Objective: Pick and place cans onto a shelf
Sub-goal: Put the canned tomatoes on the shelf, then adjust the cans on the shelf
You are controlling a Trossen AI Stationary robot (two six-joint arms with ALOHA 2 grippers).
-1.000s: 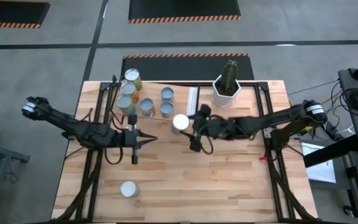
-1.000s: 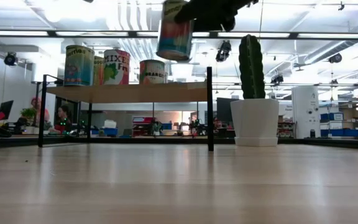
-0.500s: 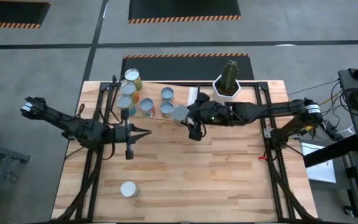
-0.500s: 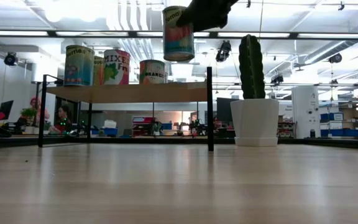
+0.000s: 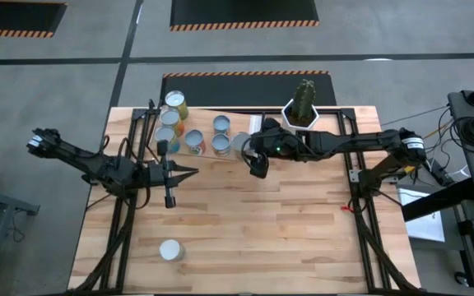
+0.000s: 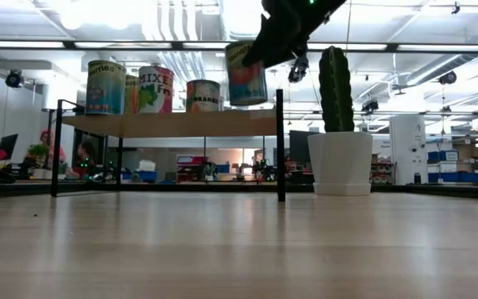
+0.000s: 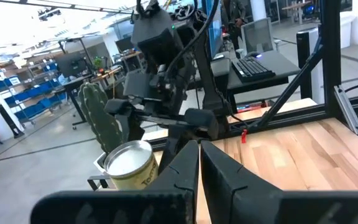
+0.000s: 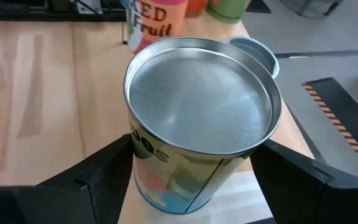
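Rigid metal, that silver-topped can with the colourful label, smooth-sided and likely slippery, so mid-wall is the spot; the right gripper clamps it there, fingers spread wide around it. It hangs above the pale wooden shelf's near-cactus end, axis nearly upright, slightly tilted. Left gripper waits mid-table, fingers closed, empty.

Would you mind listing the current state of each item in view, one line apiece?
Right hand: shut on the held can, above the shelf's right end.
Held can: upright, not yet set down.
Left hand: shut, empty, over the table.
Shelf: carries several upright cans.
Shelf cans: standing, label sides showing.
Lone can: upright on the table, untouched.
Cactus pot: upright beside the shelf.
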